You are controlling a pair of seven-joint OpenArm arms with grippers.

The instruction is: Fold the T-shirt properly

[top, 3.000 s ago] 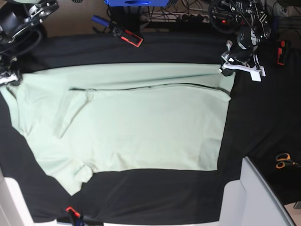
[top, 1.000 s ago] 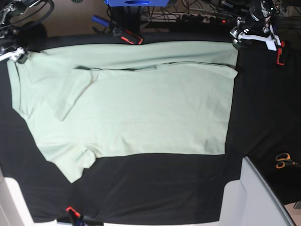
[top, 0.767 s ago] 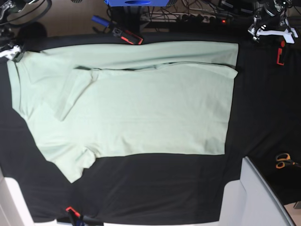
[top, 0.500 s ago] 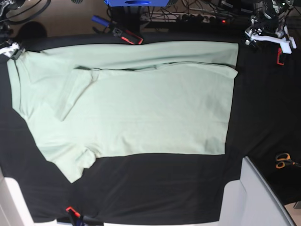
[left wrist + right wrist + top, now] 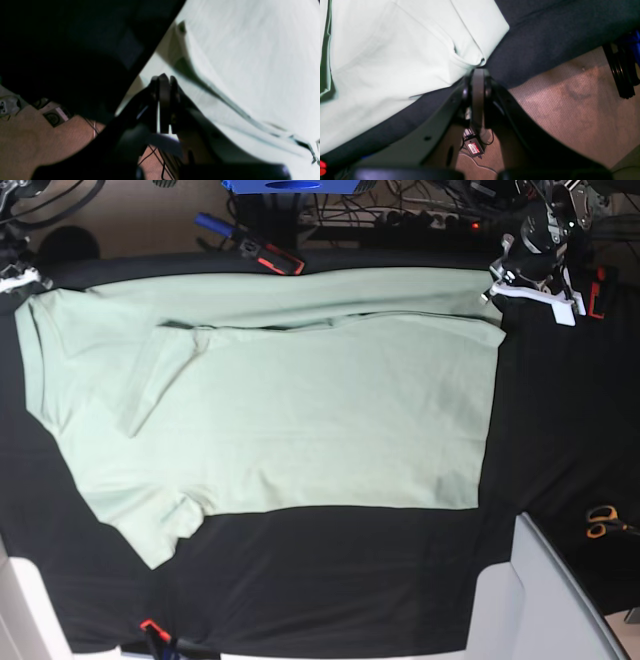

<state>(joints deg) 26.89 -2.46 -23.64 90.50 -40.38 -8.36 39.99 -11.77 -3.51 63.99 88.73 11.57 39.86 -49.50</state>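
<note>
The pale mint T-shirt [image 5: 300, 410] lies spread flat on the black tablecloth [image 5: 560, 410], one sleeve folded inward at the left. My left gripper [image 5: 495, 285] sits at the shirt's far right corner. In the left wrist view, which is blurred, the left gripper [image 5: 163, 76] has its jaws pressed together and no fabric shows between them, with the T-shirt [image 5: 250, 62] just beyond. My right gripper [image 5: 22, 280] is at the far left corner. The right wrist view shows the right gripper [image 5: 478, 71] shut where a curled corner of the T-shirt [image 5: 395, 50] meets its tips.
Orange-handled scissors [image 5: 600, 520] lie at the right edge. A grey-white bin [image 5: 540, 600] stands at the front right. A red-and-black clamp [image 5: 272, 258] grips the table's far edge, another red clamp [image 5: 597, 290] sits far right. Cables and gear crowd the back.
The left gripper came back from just right of the shirt's far right corner to that corner and shut. The right gripper closed at the far left corner, which shifted toward the table's far edge.
</note>
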